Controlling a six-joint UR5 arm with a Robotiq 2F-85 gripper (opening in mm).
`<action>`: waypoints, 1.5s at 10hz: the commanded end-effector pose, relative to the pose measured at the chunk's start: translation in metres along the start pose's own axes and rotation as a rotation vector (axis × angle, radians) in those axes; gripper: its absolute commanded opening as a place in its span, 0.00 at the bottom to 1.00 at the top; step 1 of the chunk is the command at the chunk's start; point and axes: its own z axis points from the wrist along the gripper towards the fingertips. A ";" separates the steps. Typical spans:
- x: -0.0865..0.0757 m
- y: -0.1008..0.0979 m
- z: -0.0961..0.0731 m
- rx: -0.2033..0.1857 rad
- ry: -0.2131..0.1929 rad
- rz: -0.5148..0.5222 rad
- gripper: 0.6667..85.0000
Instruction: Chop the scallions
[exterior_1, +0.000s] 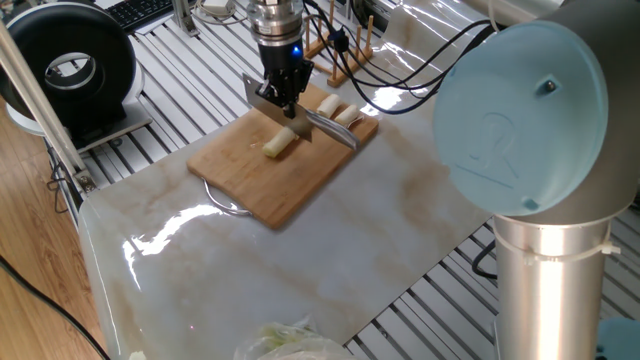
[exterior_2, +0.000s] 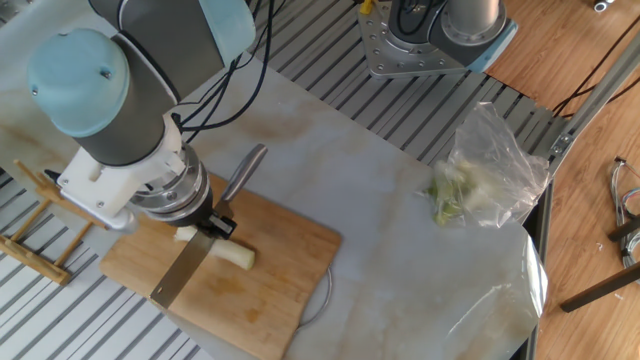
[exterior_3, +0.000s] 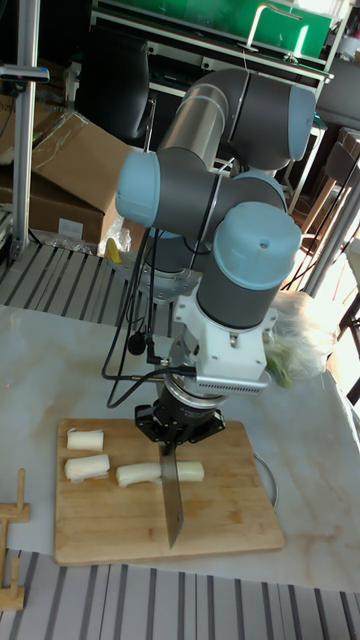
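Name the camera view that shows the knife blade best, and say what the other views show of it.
The tall fixed view: the knife faces the camera, its blade upright across the scallion stalk on the cutting board. One fixed view shows the knife partly behind the gripper. The other fixed view shows the flat of the blade and the handle.
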 end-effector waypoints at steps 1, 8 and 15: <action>0.004 0.004 -0.005 -0.015 0.011 0.005 0.01; 0.014 0.002 0.003 -0.027 0.021 -0.001 0.01; 0.001 0.006 0.018 -0.042 -0.032 -0.017 0.01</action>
